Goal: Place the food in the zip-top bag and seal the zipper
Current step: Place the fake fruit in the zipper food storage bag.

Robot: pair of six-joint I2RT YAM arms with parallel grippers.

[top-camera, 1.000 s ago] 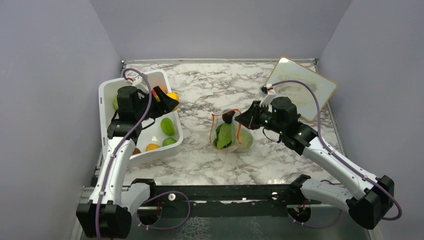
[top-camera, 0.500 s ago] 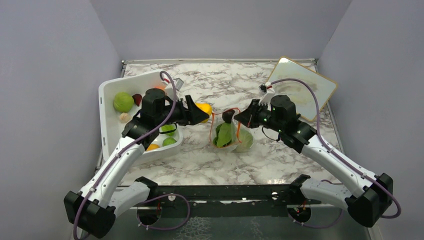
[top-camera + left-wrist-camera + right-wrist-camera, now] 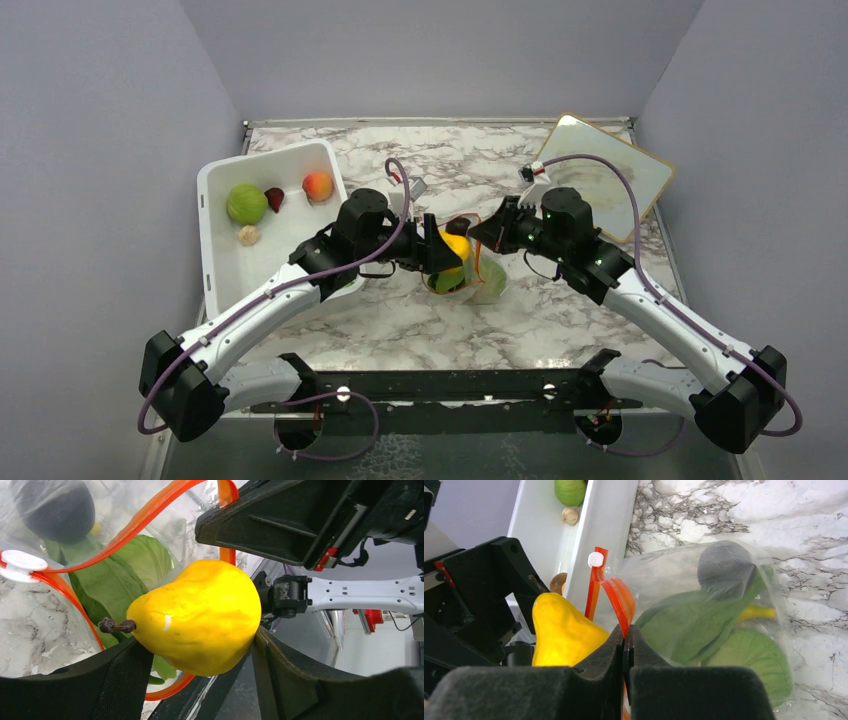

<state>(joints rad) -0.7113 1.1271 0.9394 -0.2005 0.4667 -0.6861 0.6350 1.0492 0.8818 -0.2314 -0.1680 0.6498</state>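
My left gripper (image 3: 440,252) is shut on a yellow toy pear (image 3: 197,615) and holds it at the open mouth of the clear zip-top bag (image 3: 470,270); the pear also shows in the right wrist view (image 3: 561,632). My right gripper (image 3: 487,235) is shut on the bag's red-orange zipper strip (image 3: 619,600), holding the mouth open. The strip also loops around the pear in the left wrist view (image 3: 145,517). Inside the bag lie green leafy pieces (image 3: 694,625) and a dark brown item (image 3: 726,570). A white slider (image 3: 595,559) sits on the strip.
A white tub (image 3: 215,250) at the left holds a green ball (image 3: 246,204), an orange fruit (image 3: 318,186), a dark red piece (image 3: 274,199) and a beige piece (image 3: 249,235). A wood-framed whiteboard (image 3: 610,175) lies at the back right.
My left gripper has carried the yellow pear from over the tub rightwards to the bag's mouth. My right gripper has stayed shut on the zipper strip.
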